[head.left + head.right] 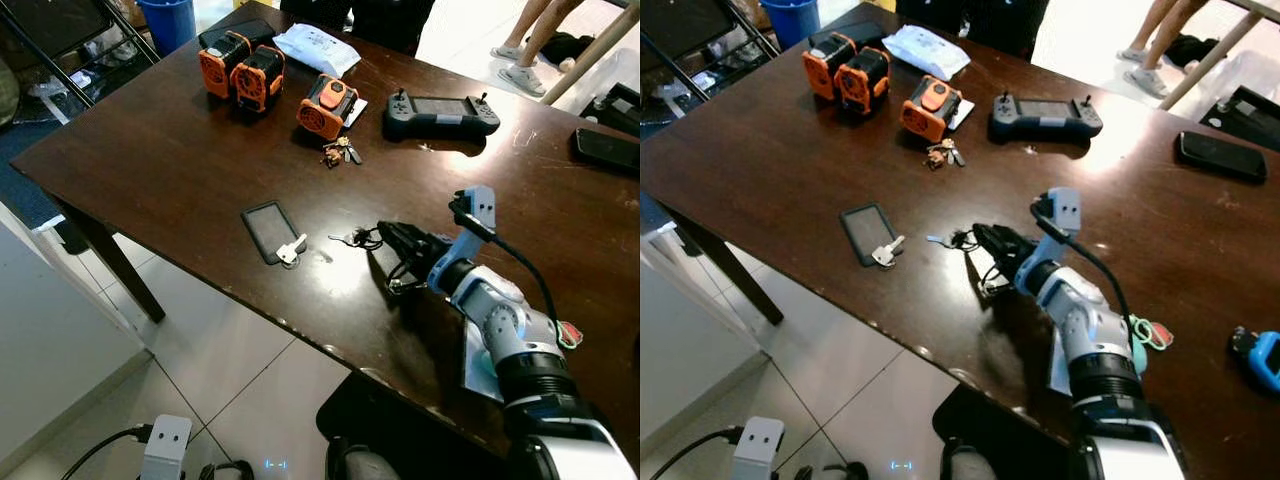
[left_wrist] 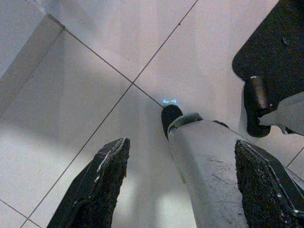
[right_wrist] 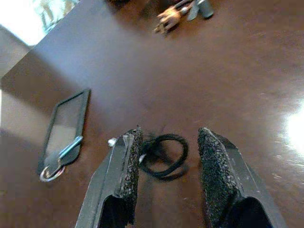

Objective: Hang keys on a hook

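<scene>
A person [image 1: 530,45] at the surface's [image 1: 180,160] one o'clock corner was cut off above the shins. The right end effector's [image 3: 164,164] finger [image 3: 126,171] hid part of the black loop [image 3: 166,154] (its attached key mostly unseen).

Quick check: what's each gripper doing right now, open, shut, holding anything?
Left gripper: open, holding nothing, hanging over the floor tiles.
Right gripper: open, low over the table, fingers either side of a black cord loop, not gripped.
</scene>
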Robot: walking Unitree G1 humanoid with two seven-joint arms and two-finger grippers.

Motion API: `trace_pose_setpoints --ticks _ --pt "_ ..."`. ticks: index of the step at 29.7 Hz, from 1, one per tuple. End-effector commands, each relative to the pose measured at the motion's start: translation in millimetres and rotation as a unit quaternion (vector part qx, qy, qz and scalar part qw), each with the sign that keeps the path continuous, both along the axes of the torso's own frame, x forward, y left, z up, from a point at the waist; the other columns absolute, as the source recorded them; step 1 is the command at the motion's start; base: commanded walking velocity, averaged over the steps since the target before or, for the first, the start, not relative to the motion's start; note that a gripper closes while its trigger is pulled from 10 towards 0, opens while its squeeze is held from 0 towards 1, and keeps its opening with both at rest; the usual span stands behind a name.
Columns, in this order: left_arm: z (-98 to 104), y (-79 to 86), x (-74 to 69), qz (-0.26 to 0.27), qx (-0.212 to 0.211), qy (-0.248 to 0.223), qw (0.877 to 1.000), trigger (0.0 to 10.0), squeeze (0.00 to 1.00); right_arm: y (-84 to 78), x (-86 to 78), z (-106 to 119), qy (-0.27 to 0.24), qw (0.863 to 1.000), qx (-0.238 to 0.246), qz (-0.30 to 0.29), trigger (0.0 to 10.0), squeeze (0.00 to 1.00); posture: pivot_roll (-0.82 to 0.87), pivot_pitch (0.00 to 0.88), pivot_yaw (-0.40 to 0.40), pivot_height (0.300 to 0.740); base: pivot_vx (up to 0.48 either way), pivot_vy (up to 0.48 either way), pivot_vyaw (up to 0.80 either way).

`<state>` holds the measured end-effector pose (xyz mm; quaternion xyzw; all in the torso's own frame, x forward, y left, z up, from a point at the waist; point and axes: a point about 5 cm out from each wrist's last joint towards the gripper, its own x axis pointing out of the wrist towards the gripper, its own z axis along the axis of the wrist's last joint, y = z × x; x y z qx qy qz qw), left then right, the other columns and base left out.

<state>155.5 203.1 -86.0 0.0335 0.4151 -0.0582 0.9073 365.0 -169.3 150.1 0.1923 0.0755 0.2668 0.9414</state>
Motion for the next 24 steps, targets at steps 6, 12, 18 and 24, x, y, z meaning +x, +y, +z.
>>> trace_pose_setpoints --ticks 6,12,18,24 --pt "-20.3 -3.1 -53.6 -0.018 -0.005 0.098 0.995 10.0 0.00 -1.0 -4.3 -10.2 0.025 0.999 0.013 0.016 2.2 0.00 -0.05 0.211 0.004 0.740 0.000 0.000 0.00" --pt "-20.6 -0.4 -56.8 -0.021 -0.002 0.102 0.995 10.0 0.00 0.1 -3.9 -8.4 0.024 0.999 0.020 0.022 0.0 0.00 -0.05 0.208 0.006 0.740 0.000 0.000 0.00" --pt "-21.0 0.9 -57.5 -0.020 0.002 0.107 0.994 10.0 0.00 3.3 -3.6 -4.2 0.015 0.999 0.025 0.032 0.0 0.00 -0.05 0.208 0.008 0.740 0.000 0.000 0.00" --pt "-21.7 -1.6 -57.4 -0.020 0.002 0.110 0.994 10.0 0.00 3.2 -4.7 -2.2 0.012 0.999 0.024 0.037 0.0 0.00 -0.05 0.211 0.008 0.740 0.000 0.000 0.00"
